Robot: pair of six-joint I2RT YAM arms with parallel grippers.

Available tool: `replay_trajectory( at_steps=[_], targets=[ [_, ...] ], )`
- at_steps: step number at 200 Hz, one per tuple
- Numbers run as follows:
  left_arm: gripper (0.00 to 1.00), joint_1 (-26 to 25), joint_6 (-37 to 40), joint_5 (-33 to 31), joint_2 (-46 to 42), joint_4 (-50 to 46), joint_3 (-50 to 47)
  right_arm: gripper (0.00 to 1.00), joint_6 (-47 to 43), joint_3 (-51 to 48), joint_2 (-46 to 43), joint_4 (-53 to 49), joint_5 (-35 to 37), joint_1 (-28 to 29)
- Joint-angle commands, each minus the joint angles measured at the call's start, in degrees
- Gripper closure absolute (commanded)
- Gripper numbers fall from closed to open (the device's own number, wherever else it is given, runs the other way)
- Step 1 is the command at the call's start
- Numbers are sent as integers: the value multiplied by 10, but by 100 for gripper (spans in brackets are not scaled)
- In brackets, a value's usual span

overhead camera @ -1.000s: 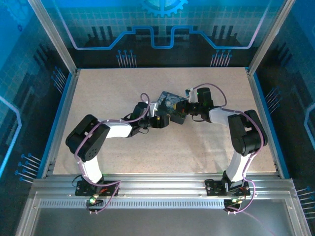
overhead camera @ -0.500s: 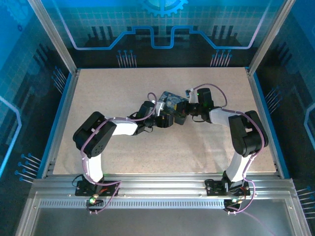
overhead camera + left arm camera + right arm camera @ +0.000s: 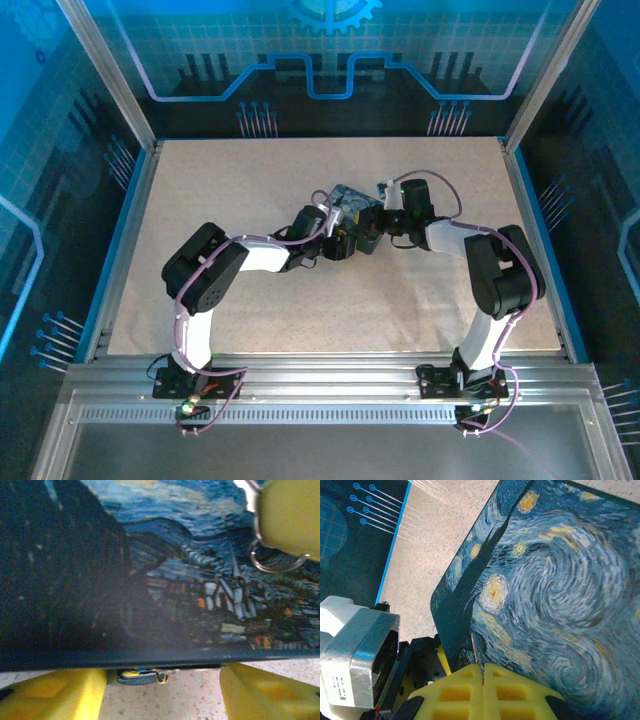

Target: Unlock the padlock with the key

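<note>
Key [image 3: 474, 652]: a thin metal sliver, clamped between the closed yellow pads [image 3: 455, 690] of the right gripper [image 3: 483, 672]. The blade projects past the pad tips and lies over the printed face of the tin [image 3: 555, 590], close to the edge of that face nearest the other arm. In the left wrist view, a wire ring [image 3: 272, 562] hangs below the right gripper's pad at the top right corner, in front of the tin's face. A silvery tab [image 3: 247, 492] shows just beside that pad.

Tin: located near the middle of the tabletop [image 3: 230, 190], slightly toward the far edge. In the top view both arms converge on it. The right gripper is at its near right corner and the left gripper [image 3: 162, 680] is at its near edge. The two grippers are close together.

Left gripper: jaws apart, holding nothing. One yellow finger [image 3: 55, 695] occupies each lower corner of the left wrist view, with bare tabletop between them. The tin's dark lower edge runs across just above both fingers. Whether the fingers touch the tin cannot be told.

A small dark item [image 3: 136, 676] with a yellow fleck sits under that edge, between the fingers and touching neither. It is too blurred to identify.
</note>
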Motion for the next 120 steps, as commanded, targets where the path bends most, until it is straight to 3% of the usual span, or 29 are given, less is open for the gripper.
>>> replay_trajectory(
  at_steps=[1,120],
  targets=[
    [39,-5,23,-18,15,-8,18,100,-9,-17,8,-48,10,-3],
    [63,-9,14,-19,28,-3,24,100,-9,-18,11,-40,4,-3]
  ],
)
